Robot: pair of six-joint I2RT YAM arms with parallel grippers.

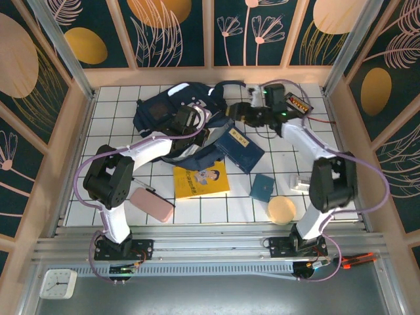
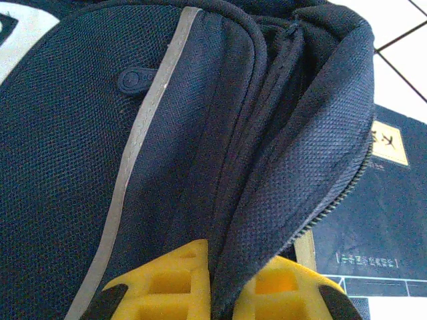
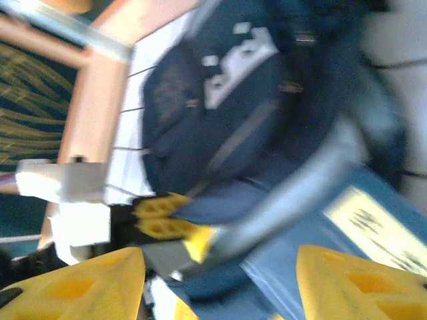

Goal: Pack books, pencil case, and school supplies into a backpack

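Left hand (image 2: pixel 223 283) clamped, right hand (image 3: pixel 227 287) agape.

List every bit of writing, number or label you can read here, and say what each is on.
Nothing reads clearly enough to quote.
Navy book, yellow label: dark marks, cut off, illegible.
Navy book, pale bracketed line: too small.
Yellow book, cover print: too small.
Clock, numerals: too small.
Backpack, white patch: blurred, unclear if lettering.

Navy book (image 2: pixel 373 220) partly behind backpack (image 2: pixel 80 167)
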